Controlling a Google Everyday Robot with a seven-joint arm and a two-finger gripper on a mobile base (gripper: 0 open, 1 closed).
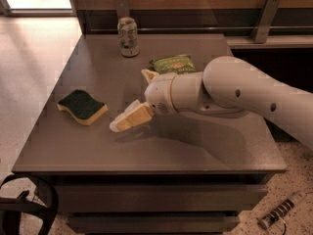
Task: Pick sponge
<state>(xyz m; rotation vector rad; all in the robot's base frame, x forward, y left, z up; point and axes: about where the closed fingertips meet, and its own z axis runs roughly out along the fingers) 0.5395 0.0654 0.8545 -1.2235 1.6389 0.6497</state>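
The sponge, dark green on top with pale yellow foam beneath, lies flat on the left part of the grey-brown table. My gripper hangs low over the table just right of the sponge, a short gap away and not touching it. Its yellow padded fingers are spread apart with nothing between them; the lower one points toward the sponge and the other sticks up near the chip bag. The white arm reaches in from the right.
A green chip bag lies behind the gripper's wrist, partly covered by it. A drink can stands at the back of the table. A dark wall rail runs behind. The table's left and front edges drop to the floor.
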